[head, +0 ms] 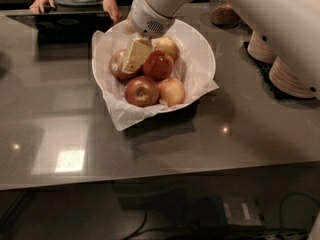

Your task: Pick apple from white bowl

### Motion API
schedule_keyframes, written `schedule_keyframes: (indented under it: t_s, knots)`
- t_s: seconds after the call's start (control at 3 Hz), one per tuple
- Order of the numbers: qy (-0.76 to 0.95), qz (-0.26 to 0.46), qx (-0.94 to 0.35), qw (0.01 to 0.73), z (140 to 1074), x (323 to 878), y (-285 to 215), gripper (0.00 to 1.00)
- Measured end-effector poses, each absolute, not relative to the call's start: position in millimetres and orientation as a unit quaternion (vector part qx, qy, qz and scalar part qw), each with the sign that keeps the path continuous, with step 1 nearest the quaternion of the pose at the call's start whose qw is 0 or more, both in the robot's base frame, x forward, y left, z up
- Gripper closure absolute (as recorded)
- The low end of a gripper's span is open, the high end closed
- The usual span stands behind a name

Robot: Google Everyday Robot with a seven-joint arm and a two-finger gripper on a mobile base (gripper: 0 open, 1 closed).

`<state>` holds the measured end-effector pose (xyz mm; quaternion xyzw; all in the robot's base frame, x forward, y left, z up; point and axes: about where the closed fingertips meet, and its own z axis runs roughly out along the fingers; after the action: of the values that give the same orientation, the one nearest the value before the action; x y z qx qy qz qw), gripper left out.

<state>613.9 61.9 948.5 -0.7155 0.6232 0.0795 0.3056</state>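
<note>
The white bowl (202, 51), lined with crinkled white paper, stands at the middle back of the grey counter and holds several apples. The golden-brown apple (118, 65) lies at the bowl's left side. My gripper (134, 57) comes down from the white arm at the top and sits over that apple's right half, between it and a red apple (159, 65). A deep red apple (141, 91) and a pale pink-yellow apple (172, 91) lie at the front. Another apple (168, 46) lies at the back.
Stacks of beige paper bowls (289, 78) stand at the right, partly behind my arm. A jar (223, 14) is at the back right. A dark laptop (60, 25) lies at the back left, and a person's hands (112, 7) rest on the far edge.
</note>
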Motion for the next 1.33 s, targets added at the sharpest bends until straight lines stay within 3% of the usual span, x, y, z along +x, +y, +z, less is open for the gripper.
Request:
schedule_keyframes:
  t_s: [1.33]
  knots:
    - [0.632, 0.112, -0.711, 0.288, 901, 617, 80, 0.29]
